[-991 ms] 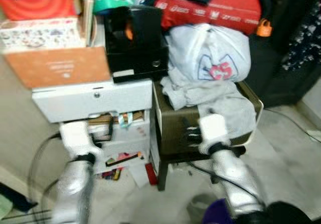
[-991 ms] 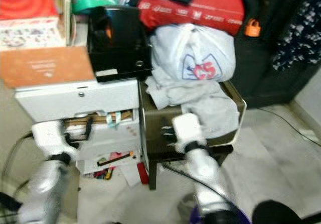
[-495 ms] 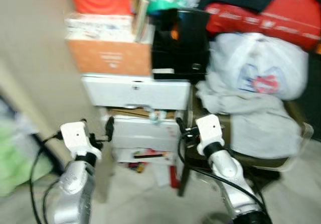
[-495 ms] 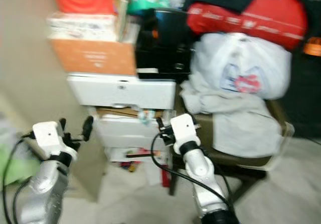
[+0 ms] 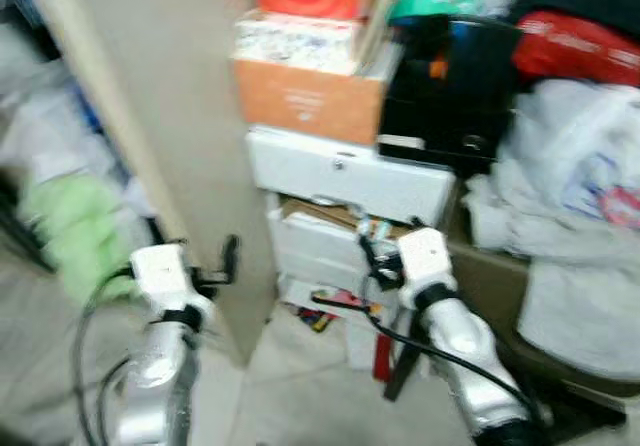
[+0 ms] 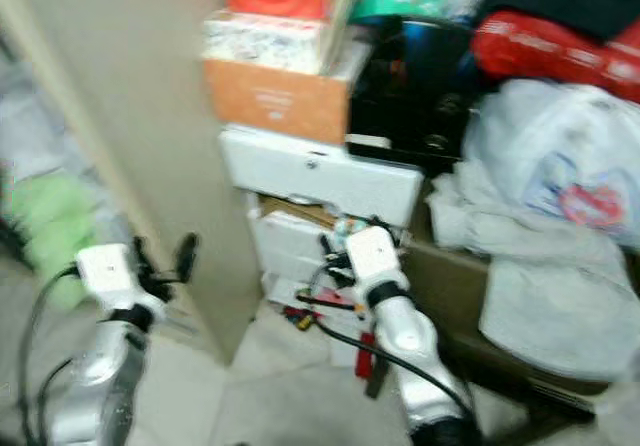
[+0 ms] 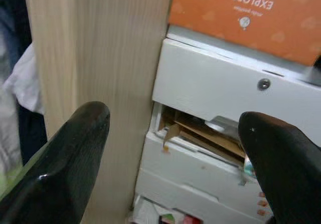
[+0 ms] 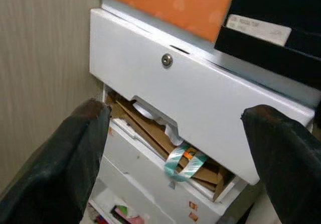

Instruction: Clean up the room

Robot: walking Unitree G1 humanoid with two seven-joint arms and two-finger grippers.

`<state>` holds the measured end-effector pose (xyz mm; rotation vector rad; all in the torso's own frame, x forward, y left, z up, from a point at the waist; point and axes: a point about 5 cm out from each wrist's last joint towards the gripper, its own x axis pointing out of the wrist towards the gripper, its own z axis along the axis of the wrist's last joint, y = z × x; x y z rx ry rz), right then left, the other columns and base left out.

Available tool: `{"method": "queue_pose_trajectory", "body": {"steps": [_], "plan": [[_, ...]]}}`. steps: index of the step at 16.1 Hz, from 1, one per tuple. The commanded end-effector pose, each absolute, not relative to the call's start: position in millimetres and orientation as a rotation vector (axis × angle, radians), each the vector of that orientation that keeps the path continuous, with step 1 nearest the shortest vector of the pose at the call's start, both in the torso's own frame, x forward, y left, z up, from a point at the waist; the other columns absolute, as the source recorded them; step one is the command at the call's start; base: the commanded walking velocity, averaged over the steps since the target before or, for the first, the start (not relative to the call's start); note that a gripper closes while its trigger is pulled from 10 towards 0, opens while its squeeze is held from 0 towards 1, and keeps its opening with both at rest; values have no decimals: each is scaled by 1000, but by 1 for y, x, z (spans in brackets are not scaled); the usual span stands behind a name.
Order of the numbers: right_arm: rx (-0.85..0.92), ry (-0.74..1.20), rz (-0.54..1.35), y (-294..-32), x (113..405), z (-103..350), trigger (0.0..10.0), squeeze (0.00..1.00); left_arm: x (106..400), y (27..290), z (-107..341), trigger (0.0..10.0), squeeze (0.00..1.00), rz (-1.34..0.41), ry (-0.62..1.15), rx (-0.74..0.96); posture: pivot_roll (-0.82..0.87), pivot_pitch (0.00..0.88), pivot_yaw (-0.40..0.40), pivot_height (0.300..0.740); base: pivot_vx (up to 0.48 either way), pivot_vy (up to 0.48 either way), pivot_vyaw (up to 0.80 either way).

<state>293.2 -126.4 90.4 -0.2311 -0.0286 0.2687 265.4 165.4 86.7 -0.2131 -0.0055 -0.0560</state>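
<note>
A white drawer unit (image 5: 345, 176) stands before me, its top drawer (image 8: 200, 91) hanging partly out with cardboard and a teal ribbon (image 8: 183, 161) spilling from under it. On top sit an orange box (image 5: 305, 101) and a black appliance (image 5: 450, 86). My left gripper (image 5: 222, 269) is held up, open and empty, in front of a tall wooden panel (image 5: 170, 116). The right gripper (image 5: 372, 256) is open too, holding nothing, just short of the lower drawers.
A pile of grey clothes and a white bag (image 5: 570, 186) lies on a dark stand to the right, with a red bag (image 5: 580, 51) above. Something green (image 5: 70, 226) lies left of the panel. Small items (image 5: 320, 311) litter the pale floor under the drawers.
The camera has swung left, so the whole scene has slid right and the wooden panel and green thing have come into view. Both arms keep the same raised pose.
</note>
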Motion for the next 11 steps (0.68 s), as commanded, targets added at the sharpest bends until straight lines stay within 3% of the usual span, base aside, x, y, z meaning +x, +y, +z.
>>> {"method": "queue_pose_trajectory", "body": {"steps": [1, 11], "plan": [[-214, -37, 284, -119, 295, 93, 10000, 0, 266, 173, 89, 10000, 0, -41, -7, -196, -104, 40, -27, 740, 0, 0, 800], [-206, -34, 280, -119, 297, 94, 10000, 0, 268, 174, 90, 10000, 0, -36, -7, -196, -104, 52, -29, 740, 0, 0, 800]]}}
